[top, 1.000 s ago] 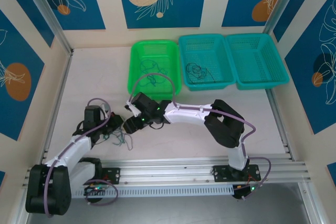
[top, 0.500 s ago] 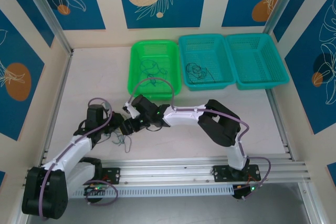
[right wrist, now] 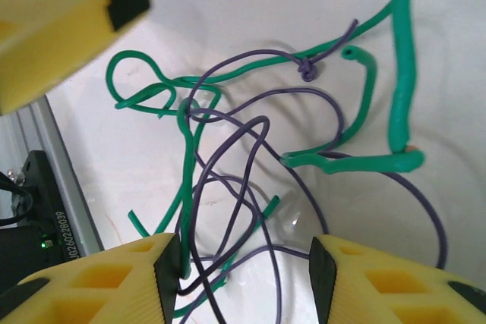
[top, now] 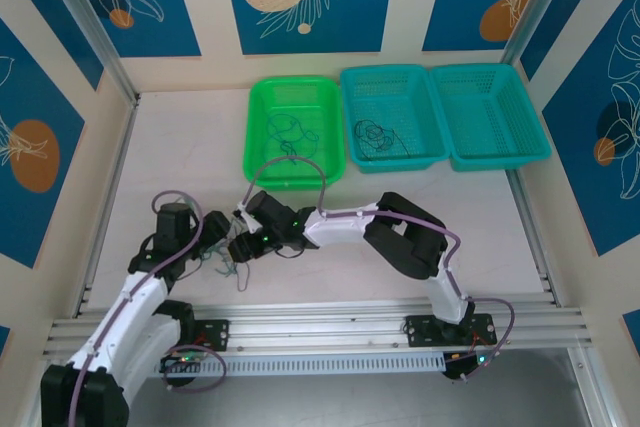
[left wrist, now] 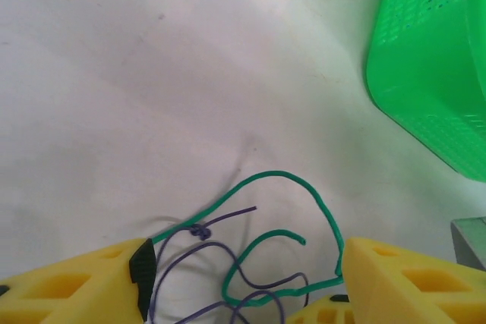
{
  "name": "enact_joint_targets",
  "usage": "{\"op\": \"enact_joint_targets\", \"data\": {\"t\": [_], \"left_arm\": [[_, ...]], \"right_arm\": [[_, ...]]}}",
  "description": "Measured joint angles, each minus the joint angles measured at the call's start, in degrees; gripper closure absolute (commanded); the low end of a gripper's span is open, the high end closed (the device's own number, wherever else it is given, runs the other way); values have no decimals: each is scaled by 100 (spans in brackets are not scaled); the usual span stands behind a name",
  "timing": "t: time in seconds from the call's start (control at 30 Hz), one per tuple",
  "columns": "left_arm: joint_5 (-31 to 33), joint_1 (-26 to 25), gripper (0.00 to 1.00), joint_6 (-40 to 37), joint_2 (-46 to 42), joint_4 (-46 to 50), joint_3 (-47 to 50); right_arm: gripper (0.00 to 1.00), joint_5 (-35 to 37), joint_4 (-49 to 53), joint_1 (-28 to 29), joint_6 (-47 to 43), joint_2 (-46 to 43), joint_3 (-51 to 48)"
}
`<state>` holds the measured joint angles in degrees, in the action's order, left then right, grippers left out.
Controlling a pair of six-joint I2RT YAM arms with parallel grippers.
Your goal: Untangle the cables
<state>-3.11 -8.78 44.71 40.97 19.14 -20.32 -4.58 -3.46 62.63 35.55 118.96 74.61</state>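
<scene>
The cables (top: 228, 267) lie as a small clump of thin green and dark purple-blue wires on the white table, at the near left. My left gripper (top: 212, 231) stands open at the clump's left. In its wrist view, a green loop (left wrist: 282, 178) and a knotted purple strand (left wrist: 199, 231) lie between its yellow fingers (left wrist: 76, 282). My right gripper (top: 242, 246) reaches in from the right, also open. Its pads (right wrist: 168, 267) straddle crossed purple and green strands (right wrist: 228, 187), and one green strand touches the left pad. More thin cables lie in the green basket (top: 262, 152).
Three baskets stand in a row at the back: the green one, a teal one (top: 350, 87) holding a black coil (top: 375, 135), and another teal one (top: 495, 112). The green basket's corner (left wrist: 433, 73) is near the left gripper. The aluminium rail (top: 330, 322) runs along the near edge.
The right arm has stretched further left and lowered its gripper onto the clump. The left arm has drawn back slightly to the left. The left gripper has opened; the right one stays open.
</scene>
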Motion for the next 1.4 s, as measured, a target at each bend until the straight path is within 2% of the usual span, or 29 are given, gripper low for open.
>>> {"op": "enact_joint_targets", "data": {"t": [0.13,0.3,0.57,0.9,1.07,1.17,1.2,1.37,1.4], "left_arm": [[269,2,31,-142,-299,391,0],[557,2,31,-225,-461,798,0],[881,9,30,-122,-726,960,61],[866,7,29,-118,-739,1113,157],[654,7,26,-114,-610,984,278],[352,7,25,-98,-262,739,330],[251,7,29,-70,-114,616,339],[-181,7,93,92,601,-35,426],[-225,9,100,114,708,-98,433]], "right_arm": [[51,210,275,44,-17,-81,109],[45,393,446,92,-28,-133,424],[49,664,1174,90,-105,127,1091],[100,833,1445,90,-74,586,1576],[100,846,1589,90,-81,501,1615],[100,763,1580,90,-50,144,1388],[100,706,1530,87,-17,-74,1239],[100,149,925,-55,372,-1180,568],[100,22,737,-122,490,-1388,426]]}}
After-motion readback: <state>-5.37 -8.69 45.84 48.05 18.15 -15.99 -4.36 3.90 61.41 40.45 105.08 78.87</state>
